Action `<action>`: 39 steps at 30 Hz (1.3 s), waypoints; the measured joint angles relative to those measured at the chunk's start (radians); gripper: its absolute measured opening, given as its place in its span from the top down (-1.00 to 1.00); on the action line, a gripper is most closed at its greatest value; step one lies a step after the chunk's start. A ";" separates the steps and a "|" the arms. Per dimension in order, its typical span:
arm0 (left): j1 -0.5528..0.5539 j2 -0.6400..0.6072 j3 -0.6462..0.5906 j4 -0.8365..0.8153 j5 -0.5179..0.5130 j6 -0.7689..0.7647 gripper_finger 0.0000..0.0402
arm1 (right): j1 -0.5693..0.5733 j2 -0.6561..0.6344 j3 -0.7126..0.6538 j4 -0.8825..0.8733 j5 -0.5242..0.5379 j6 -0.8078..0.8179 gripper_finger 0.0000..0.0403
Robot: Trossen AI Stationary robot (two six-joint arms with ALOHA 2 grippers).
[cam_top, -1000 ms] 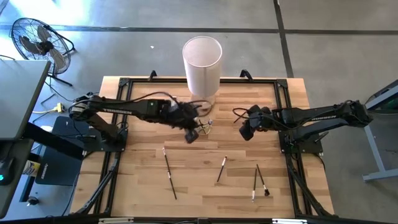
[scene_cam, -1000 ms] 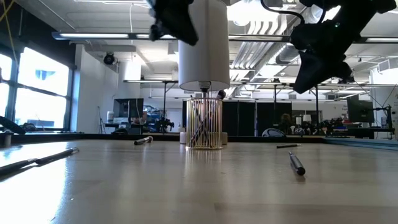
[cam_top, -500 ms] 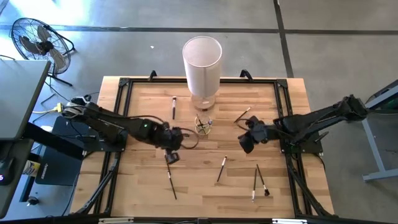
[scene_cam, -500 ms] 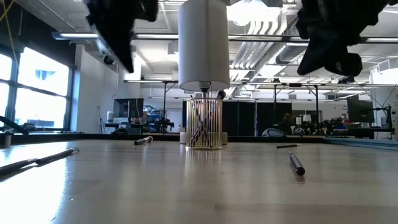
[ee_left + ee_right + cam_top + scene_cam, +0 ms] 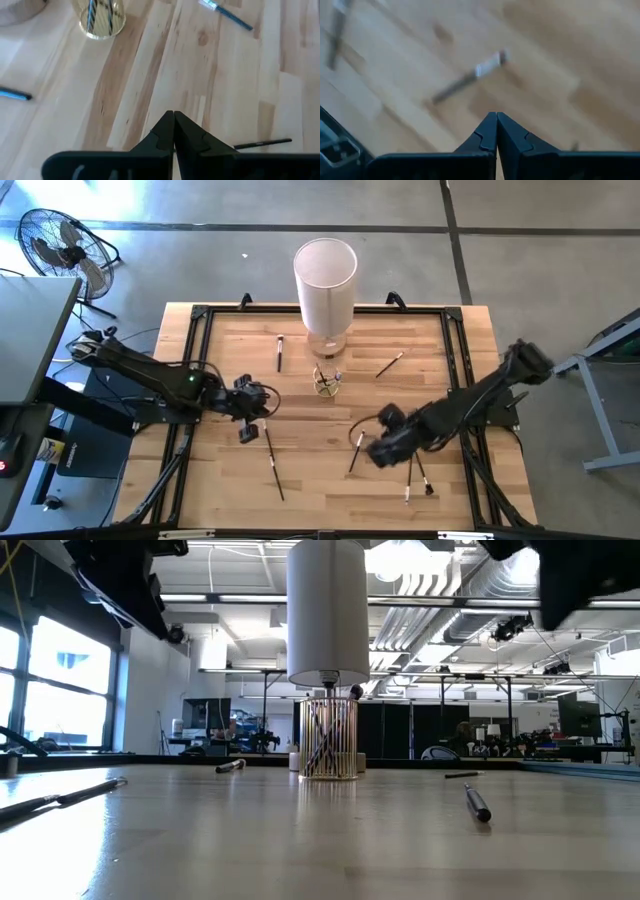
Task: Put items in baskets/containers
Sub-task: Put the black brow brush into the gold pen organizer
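The small gold wire cup (image 5: 327, 383) (image 5: 328, 738) (image 5: 102, 20) stands in front of the tall white cylinder, with several brushes upright inside it. Other makeup brushes lie flat on the wood: two end to end near my left gripper, one (image 5: 355, 452) (image 5: 470, 77) beside my right gripper, two (image 5: 415, 473) near the right side, and two (image 5: 280, 352) (image 5: 390, 364) farther back. My left gripper (image 5: 248, 430) (image 5: 173, 116) hovers shut over bare wood, left of the cup. My right gripper (image 5: 380, 450) (image 5: 496, 116) hovers shut above the table, next to the middle brush.
The tall white cylinder (image 5: 325, 280) (image 5: 328, 610) stands at the far middle of the table, just behind the cup. A black frame (image 5: 190, 380) edges the tabletop. In the low view, loose brushes (image 5: 476, 802) (image 5: 60, 798) lie toward the near side.
My left gripper has drawn away from the cup, toward the table's left and near edge. My right gripper has swung from right of the cup toward the near edge and the table's left, ending beside the middle brush. The brushes and the cup have stayed in place.
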 joint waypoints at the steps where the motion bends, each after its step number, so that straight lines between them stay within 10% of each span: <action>1: 0.000 -0.004 0.000 0.005 0.001 0.009 1.00 | 0.015 0.033 0.035 -0.044 -0.032 0.037 1.00; 22: 0.000 -0.006 -0.001 0.275 0.035 0.052 1.00 | 0.385 0.243 0.085 -0.152 -0.250 0.512 0.26; 39: 0.000 0.078 -0.001 0.426 0.028 0.004 1.00 | 0.405 0.241 -0.298 0.363 -0.338 0.580 0.26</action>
